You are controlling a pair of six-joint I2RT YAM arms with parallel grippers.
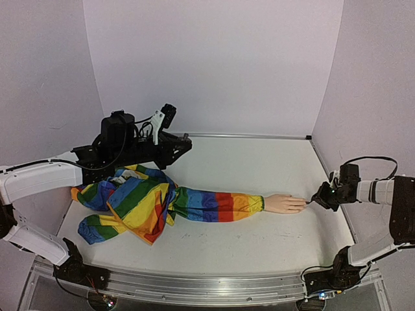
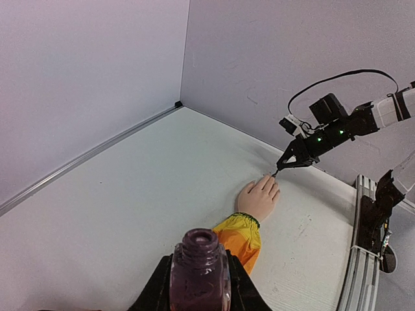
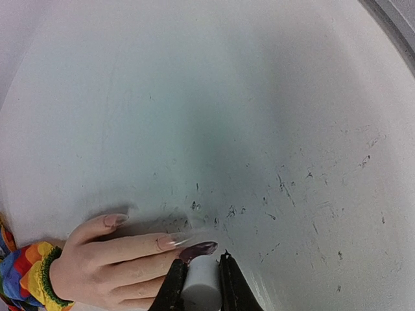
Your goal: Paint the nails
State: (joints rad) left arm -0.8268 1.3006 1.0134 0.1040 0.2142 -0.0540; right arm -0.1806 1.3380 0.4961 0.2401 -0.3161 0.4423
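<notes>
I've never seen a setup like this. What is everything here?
mannequin hand: one, pale peach, lying on the table, fingers toward the right arm
sleeve: one, rainbow-striped, bunched at the left, running to the wrist
nails: three visible, one dark purple, two bare, at the fingertips; others hidden
polish bottle: one, dark purple, open, above the bunched sleeve
brush handle: one, white, beside the purple nail
table: one, white, scuffed
left gripper: one, black, shut on the polish bottle
right gripper: one, black, shut on the brush handle
</notes>
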